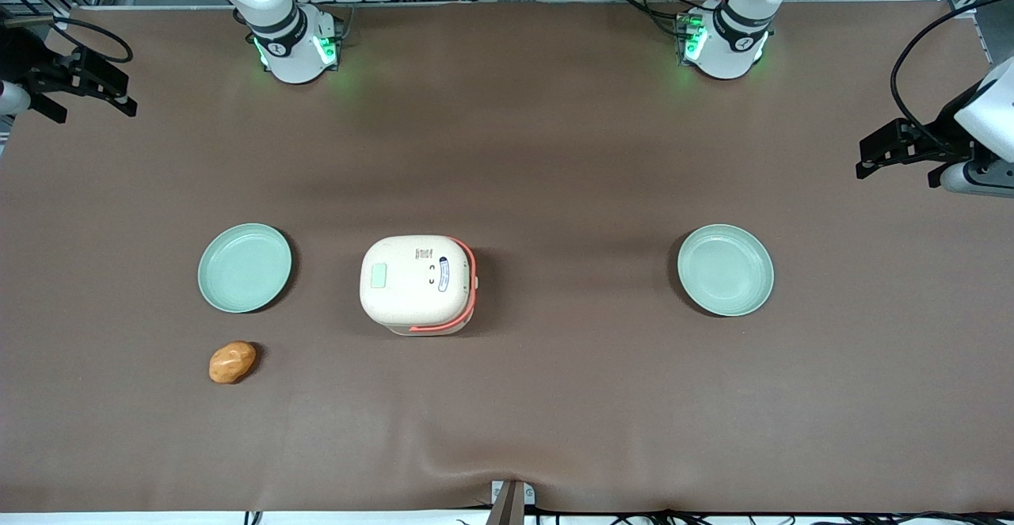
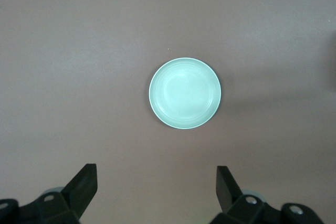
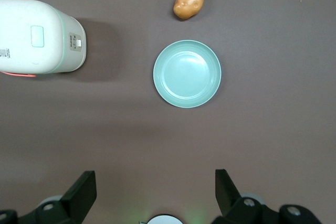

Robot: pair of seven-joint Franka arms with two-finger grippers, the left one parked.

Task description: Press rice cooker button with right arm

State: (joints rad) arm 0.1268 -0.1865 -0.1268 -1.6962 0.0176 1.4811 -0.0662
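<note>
- The rice cooker [image 1: 418,283] is seen in the middle of the brown table [image 1: 507,398], lid closed, between two green plates.
- The button [image 1: 379,275] is set flush in the lid near the edge that faces the working arm's end; its long axis runs toward and away from the front camera.
- The coral trim is shown on the side toward the parked arm's end.
- The end effector [image 1: 83,81] of the right arm [image 1: 269,10] is held open, hovering well apart from the cooker, at the working arm's end.
- A potato [image 1: 232,362] lies nearer the front camera than the plate [image 1: 244,268].
</note>
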